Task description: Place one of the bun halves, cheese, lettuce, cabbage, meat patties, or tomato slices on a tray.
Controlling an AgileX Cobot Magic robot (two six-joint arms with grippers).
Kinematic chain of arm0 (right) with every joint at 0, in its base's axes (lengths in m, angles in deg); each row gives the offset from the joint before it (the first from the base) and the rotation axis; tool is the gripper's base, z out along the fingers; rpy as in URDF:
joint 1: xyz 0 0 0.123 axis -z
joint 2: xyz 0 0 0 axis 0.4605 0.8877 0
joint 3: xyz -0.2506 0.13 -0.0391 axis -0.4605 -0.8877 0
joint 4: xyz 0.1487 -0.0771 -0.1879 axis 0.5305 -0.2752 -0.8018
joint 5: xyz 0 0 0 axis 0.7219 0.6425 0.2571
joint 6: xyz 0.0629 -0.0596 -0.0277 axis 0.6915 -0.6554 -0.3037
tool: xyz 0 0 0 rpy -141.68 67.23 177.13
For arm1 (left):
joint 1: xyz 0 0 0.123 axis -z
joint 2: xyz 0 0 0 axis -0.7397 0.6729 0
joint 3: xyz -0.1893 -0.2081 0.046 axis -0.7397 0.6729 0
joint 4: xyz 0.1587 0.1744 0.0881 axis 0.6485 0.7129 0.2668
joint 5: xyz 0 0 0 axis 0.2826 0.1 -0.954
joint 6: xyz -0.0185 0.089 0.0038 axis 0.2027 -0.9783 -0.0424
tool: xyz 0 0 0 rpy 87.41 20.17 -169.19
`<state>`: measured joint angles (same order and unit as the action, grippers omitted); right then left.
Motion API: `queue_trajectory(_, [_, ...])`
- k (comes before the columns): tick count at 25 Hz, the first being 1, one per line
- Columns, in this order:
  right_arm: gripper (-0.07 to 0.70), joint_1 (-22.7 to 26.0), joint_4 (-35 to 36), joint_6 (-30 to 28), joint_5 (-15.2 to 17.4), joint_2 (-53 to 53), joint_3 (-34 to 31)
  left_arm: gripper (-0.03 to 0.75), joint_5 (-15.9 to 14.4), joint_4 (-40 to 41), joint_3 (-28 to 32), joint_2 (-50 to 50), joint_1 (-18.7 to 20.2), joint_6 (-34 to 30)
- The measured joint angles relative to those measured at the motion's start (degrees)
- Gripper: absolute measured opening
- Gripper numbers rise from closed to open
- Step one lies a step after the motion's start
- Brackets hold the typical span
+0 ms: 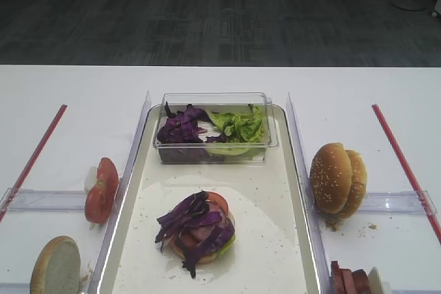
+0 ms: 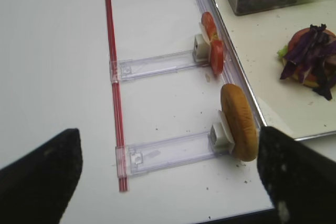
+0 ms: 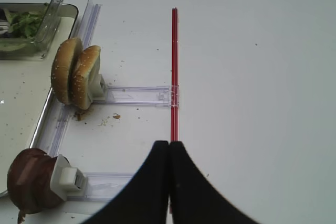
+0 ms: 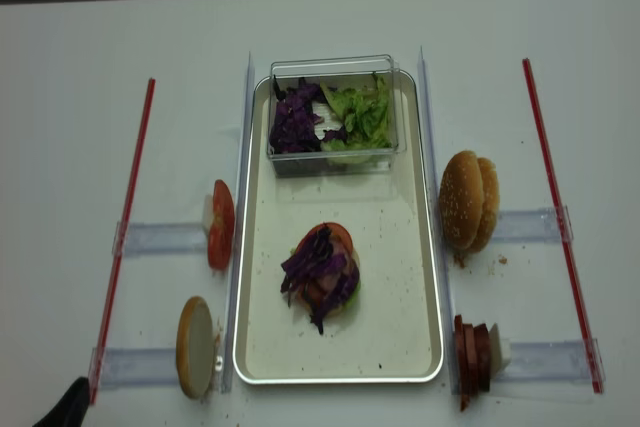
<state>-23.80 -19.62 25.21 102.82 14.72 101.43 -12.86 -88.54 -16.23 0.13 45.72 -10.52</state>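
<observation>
The tray (image 1: 272, 201) (image 4: 400, 277) lies mid-table and bears a stack topped with purple cabbage (image 1: 198, 228) (image 4: 322, 272) over a tomato slice. Two bun halves (image 1: 337, 178) (image 3: 76, 77) stand on edge right of the tray, with meat patties (image 1: 350, 280) (image 3: 29, 187) nearer the front. To the tray's left stand tomato slices (image 1: 101, 191) (image 2: 213, 51) and one bun half (image 1: 56, 266) (image 2: 239, 121). My left gripper (image 2: 168, 132) is open and empty over the front-left table, the bun half by its right finger. My right gripper (image 3: 169, 145) is shut and empty above the right red strip. Cheese is out of view.
A clear plastic box (image 1: 213, 129) at the tray's far end holds cabbage (image 1: 180, 127) and lettuce (image 1: 241, 125). Red strips (image 1: 38, 149) (image 1: 403, 163) run along both sides. Clear plastic holders (image 2: 163, 153) (image 3: 139, 95) carry the standing ingredients. The table's front edge is close to both grippers.
</observation>
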Motion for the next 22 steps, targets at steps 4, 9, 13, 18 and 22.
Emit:
queue_trajectory(4, [0.036, 0.0, 0.0, 0.1, 0.0, 0.0, 0.0, 0.618, 0.0, 0.0, 0.0, -2.3, 0.0, 0.0])
queue_trajectory(9, [0.036, 0.0, 0.0, 0.1, -0.1, 0.0, 0.0, 0.618, -0.2, 0.2, 0.0, -2.5, 0.0, 0.0])
queue_trajectory(13, [0.036, 0.0, 0.0, 0.1, -0.1, 0.0, 0.0, 0.618, -0.2, 0.2, 0.0, -2.5, 0.0, 0.1])
queue_trajectory(18, [0.036, 0.0, 0.0, 0.1, -0.1, 0.0, 0.0, 0.618, -0.2, 0.2, 0.0, -2.5, 0.0, 0.2])
queue_trajectory(22, [0.036, 0.0, 0.0, 0.1, -0.1, 0.0, 0.0, 0.618, -0.2, 0.2, 0.0, -2.5, 0.0, 0.2])
